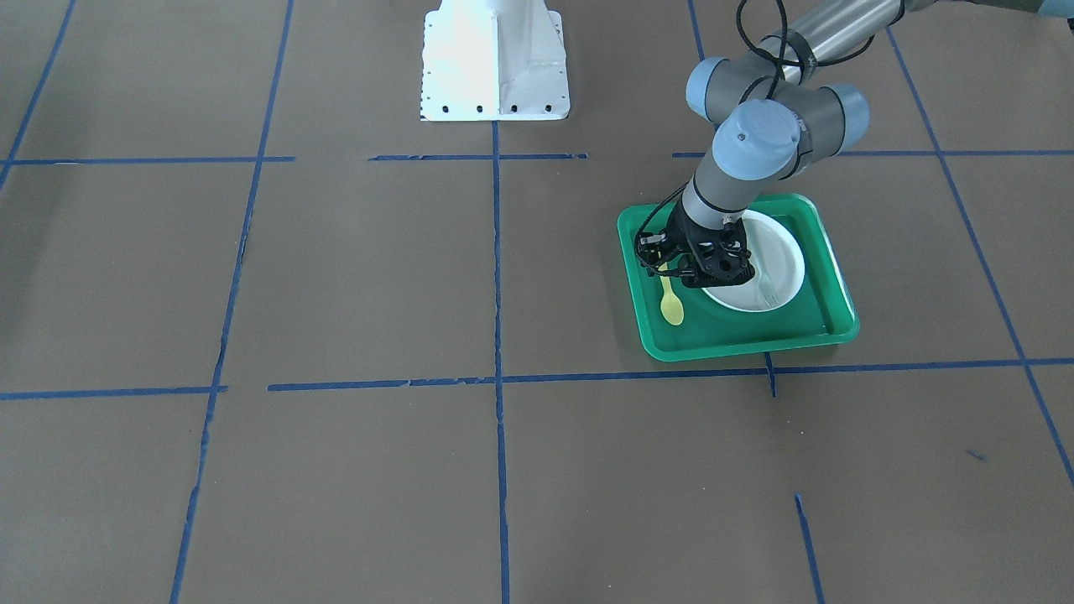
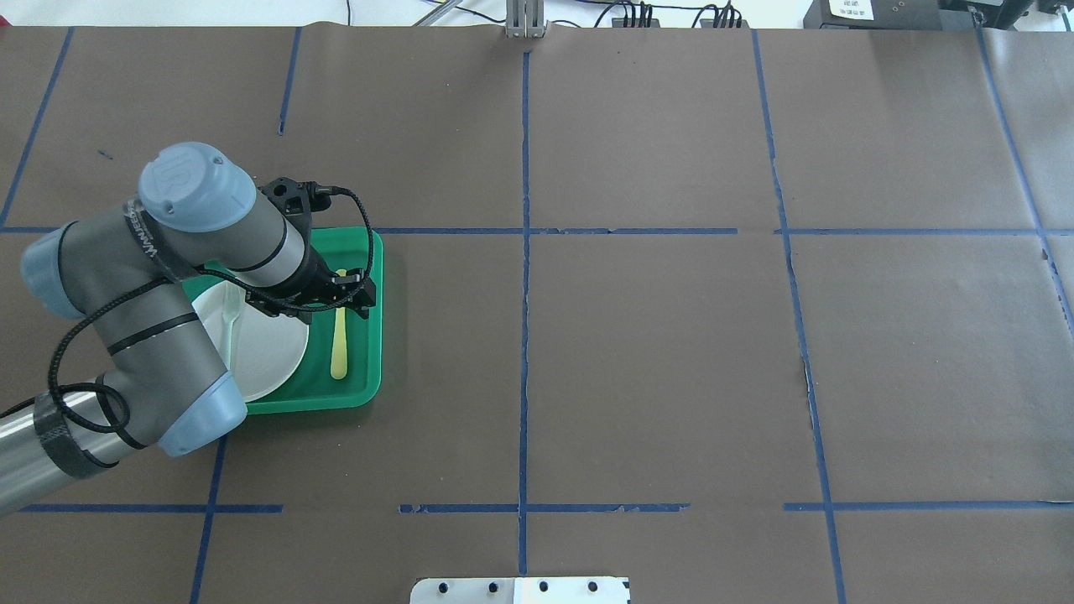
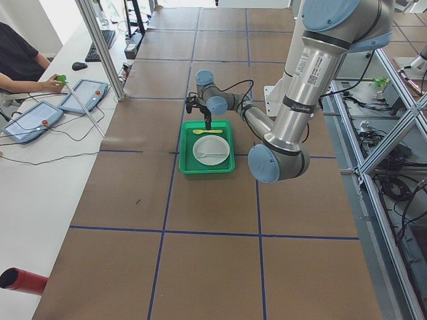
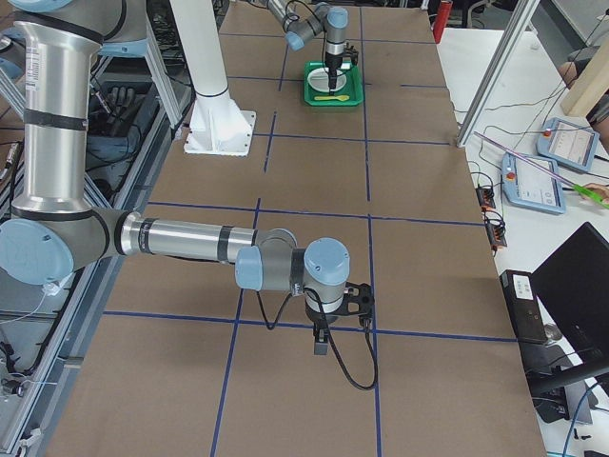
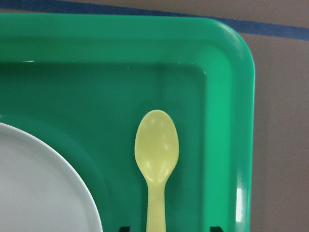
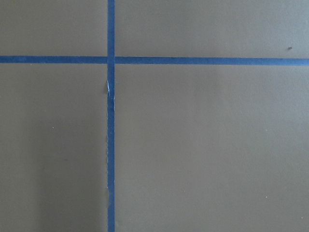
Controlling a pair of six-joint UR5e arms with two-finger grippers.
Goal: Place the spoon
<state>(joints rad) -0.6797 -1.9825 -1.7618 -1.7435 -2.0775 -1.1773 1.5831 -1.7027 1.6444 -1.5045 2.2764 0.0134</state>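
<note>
The table (image 2: 671, 352) is covered in brown paper and marked into a grid by blue tape lines (image 2: 524, 335). A green tray (image 2: 319, 402) lies flat on it towards the robot's left, and a white base plate (image 1: 495, 96) sits at the robot's edge

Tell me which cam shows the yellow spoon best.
Left wrist-mounted: the spoon is large and sharp, handle cropped, lying on the green tray beside the plate. Overhead and front-facing show it small, partly hidden by the left pincer. The side views give a speck. Right wrist-mounted shows none.
</note>
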